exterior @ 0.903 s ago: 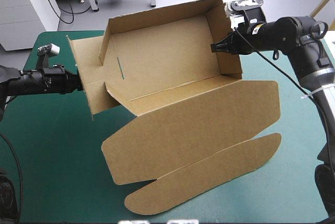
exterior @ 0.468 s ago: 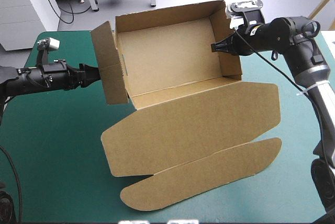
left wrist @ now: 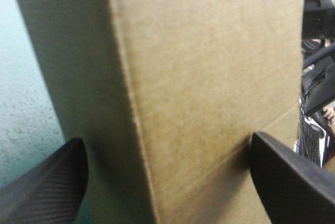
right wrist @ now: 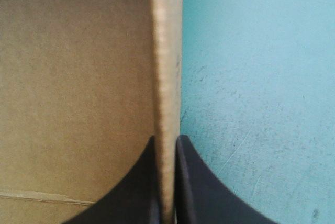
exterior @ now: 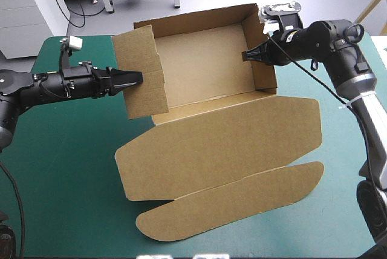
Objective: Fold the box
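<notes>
High view: the box [exterior: 211, 141] sits mid-way across the table [exterior: 54, 174], walls raised, lid flat on the near side. The right gripper [exterior: 248, 55] pinches its right wall; the left gripper [exterior: 138, 78], fingers spread, seemingly touches the left wall.

My bench [exterior: 66, 174] carries the brown box [exterior: 202, 68] on its teal-green cover: walls raised into an open tray, with the box's lid [exterior: 224, 144] lying flat on the nearer side. Bare cover flanks the box.
</notes>
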Action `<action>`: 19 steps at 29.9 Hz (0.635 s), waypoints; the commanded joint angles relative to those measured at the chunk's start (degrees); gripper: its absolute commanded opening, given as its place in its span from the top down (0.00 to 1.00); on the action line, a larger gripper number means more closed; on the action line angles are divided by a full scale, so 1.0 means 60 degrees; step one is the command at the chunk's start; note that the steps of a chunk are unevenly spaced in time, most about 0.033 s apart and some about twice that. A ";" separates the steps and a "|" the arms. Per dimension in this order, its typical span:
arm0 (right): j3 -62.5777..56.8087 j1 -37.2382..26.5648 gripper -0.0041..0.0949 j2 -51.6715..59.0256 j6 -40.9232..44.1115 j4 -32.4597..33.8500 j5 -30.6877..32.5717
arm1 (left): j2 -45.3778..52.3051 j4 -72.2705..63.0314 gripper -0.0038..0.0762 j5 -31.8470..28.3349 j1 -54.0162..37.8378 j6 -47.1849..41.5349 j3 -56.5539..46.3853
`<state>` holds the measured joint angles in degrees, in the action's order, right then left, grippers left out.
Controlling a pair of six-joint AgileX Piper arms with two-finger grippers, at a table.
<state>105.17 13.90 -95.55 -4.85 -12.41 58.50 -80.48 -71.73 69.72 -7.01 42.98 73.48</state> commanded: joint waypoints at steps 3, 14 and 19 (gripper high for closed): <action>0.0273 0.0019 0.98 0.0409 0.0146 -0.0284 -0.0552 | 0.0331 0.0352 0.21 -0.0608 0.0955 -0.0867 0.0361; 0.0273 0.0019 0.97 0.0409 0.0363 0.0303 -0.0518 | 0.0331 0.5049 0.21 -0.3889 0.3098 -0.4544 0.1096; 0.0273 0.0136 0.97 0.0409 0.0455 0.0363 -0.0539 | 0.0313 0.8447 0.21 -0.4775 0.4105 -0.7459 0.1702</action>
<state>105.12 13.96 -95.73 -2.75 -7.94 58.56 -80.48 -30.52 46.98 14.91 8.74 80.65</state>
